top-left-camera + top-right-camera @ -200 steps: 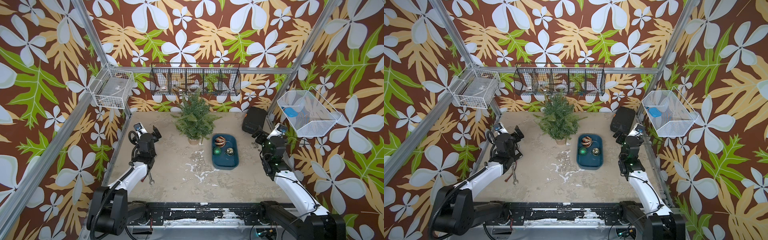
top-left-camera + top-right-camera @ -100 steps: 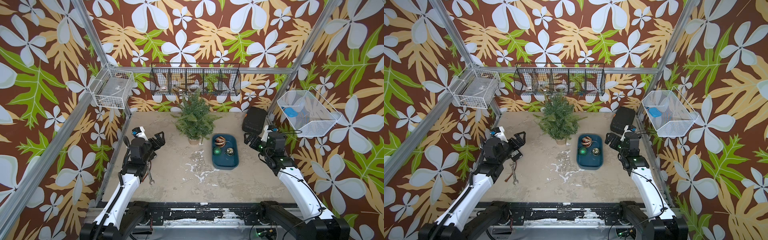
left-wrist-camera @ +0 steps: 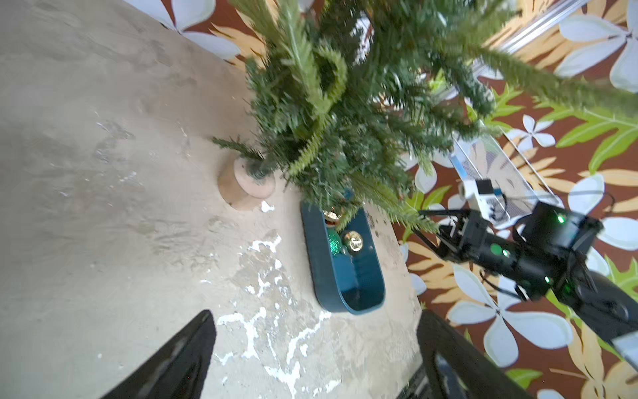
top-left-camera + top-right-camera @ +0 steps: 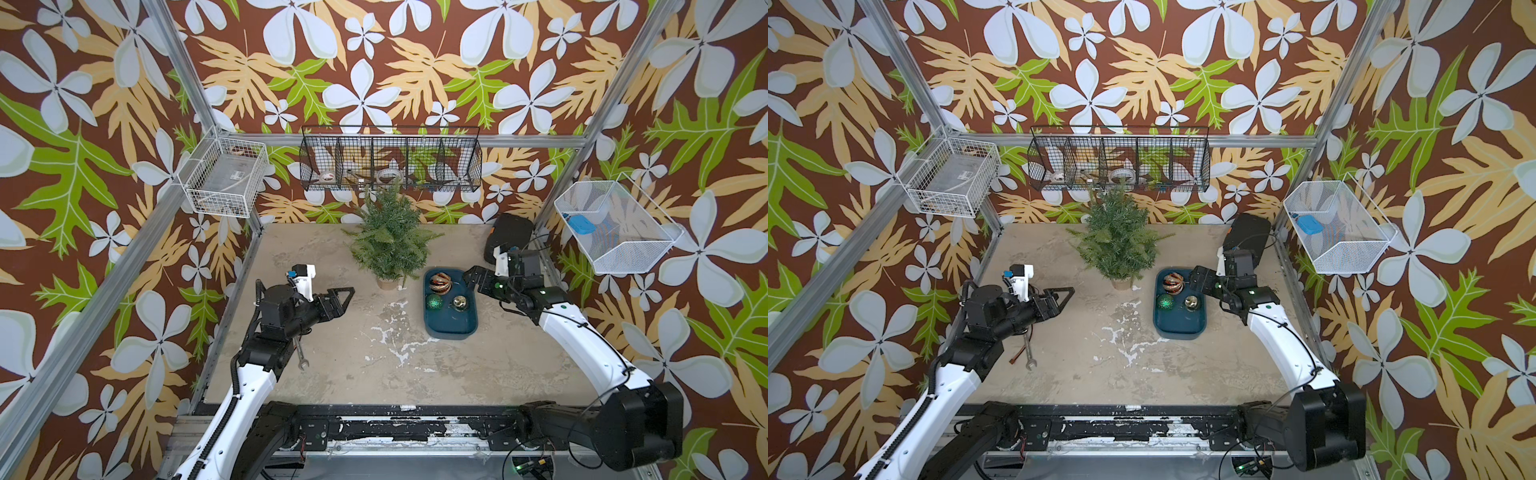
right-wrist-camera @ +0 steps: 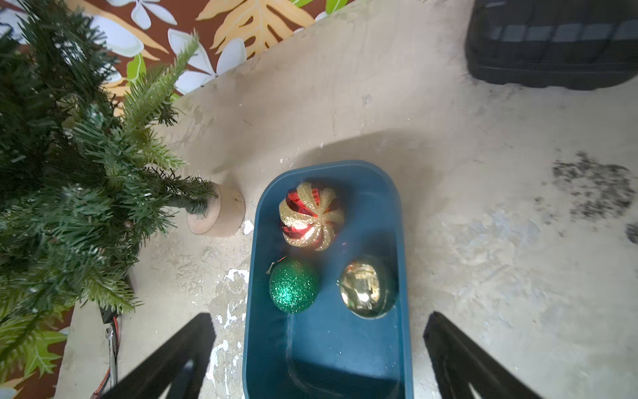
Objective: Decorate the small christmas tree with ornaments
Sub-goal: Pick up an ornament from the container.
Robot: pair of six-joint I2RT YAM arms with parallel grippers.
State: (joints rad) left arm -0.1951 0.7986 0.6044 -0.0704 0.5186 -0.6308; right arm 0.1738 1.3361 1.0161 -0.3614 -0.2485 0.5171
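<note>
**Both arms swing inward**

The left gripper (image 4: 347, 296) moves from the table's (image 4: 332, 374) left edge out toward the small christmas tree (image 4: 388, 237). The right gripper (image 4: 470, 275) leaves the right edge and now hangs at the blue tray's (image 4: 451, 334) rim, near the ornaments (image 4: 438, 282).

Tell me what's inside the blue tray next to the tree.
The blue tray holds a red-and-gold striped bauble, a green glitter bauble and a shiny gold bauble. The rest of it is bare. Only the tray floor under each bauble is covered.

Nothing legible: no text, label, brand, number or sign readable on any surface in these views.
</note>
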